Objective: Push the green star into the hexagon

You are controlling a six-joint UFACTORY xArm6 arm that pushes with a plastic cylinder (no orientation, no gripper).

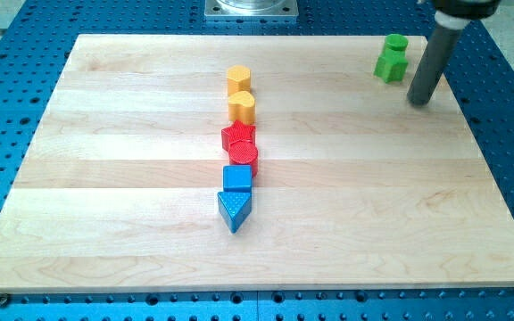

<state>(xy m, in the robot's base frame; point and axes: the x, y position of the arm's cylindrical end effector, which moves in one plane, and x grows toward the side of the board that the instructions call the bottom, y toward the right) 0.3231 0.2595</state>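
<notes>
The green star (pixel 390 66) lies near the board's top right corner, touching a smaller green round block (pixel 396 42) just above it. The yellow hexagon (pixel 238 78) sits at the top of a column of blocks in the board's middle, far to the star's left. My tip (pixel 420 101) rests on the board just to the right of the green star and slightly below it, a small gap apart. The dark rod rises from it toward the view's top right.
Below the yellow hexagon the column continues with a second yellow block (pixel 243 108), a red star-like block (pixel 238 136), a red round block (pixel 244 157), a blue cube (pixel 236 177) and a blue triangle (pixel 234 209). The wooden board (pixel 105 178) lies on a blue perforated table.
</notes>
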